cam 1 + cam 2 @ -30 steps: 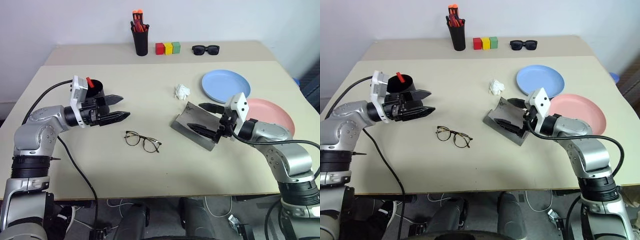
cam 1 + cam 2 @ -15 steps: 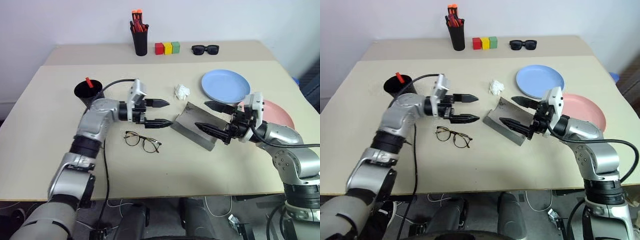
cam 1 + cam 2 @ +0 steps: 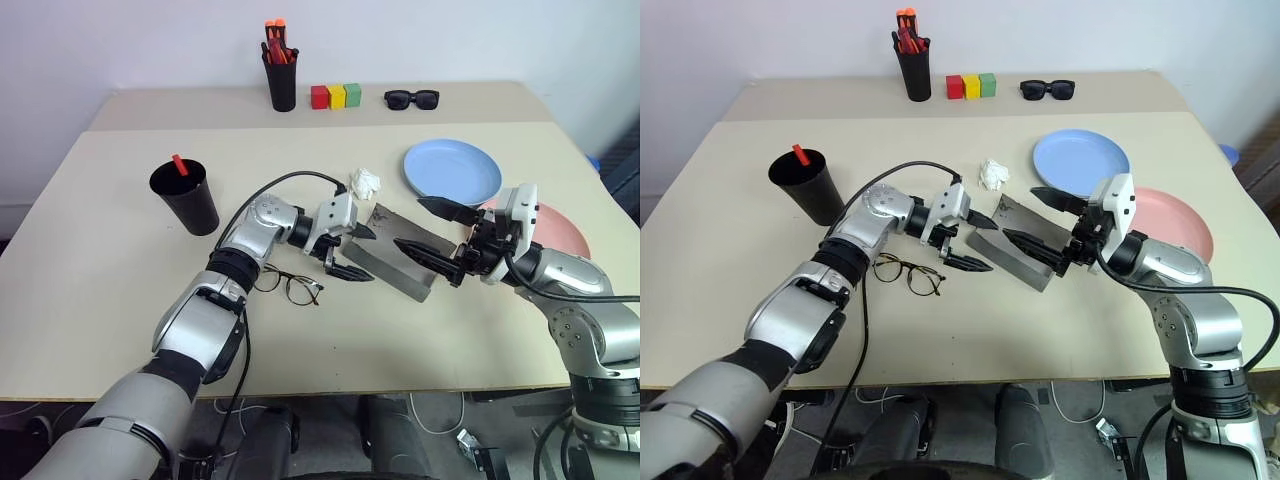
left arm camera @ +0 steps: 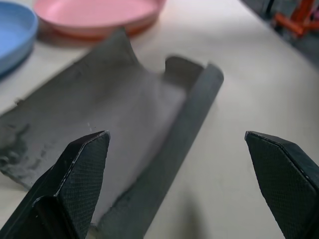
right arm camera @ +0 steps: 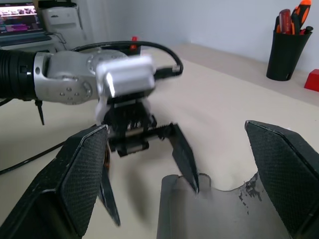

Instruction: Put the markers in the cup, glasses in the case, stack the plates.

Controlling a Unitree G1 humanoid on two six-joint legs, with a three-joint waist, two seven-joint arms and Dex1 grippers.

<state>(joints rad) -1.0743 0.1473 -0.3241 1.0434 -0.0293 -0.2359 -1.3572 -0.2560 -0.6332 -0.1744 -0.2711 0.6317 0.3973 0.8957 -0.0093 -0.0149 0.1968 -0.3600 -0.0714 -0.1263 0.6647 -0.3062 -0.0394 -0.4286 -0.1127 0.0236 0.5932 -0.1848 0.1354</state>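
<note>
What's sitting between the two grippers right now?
The open grey case lies on the table between the left gripper and the right gripper, both open. It shows in both eye views and both wrist views.

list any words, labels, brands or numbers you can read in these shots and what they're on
There is nothing that can be read.
The screen far back in the right wrist view shows coloured lines, too small and blurred to read.
The cup, case, blue plate, pink plate, blocks and pen holder carry no print that shows.
</note>
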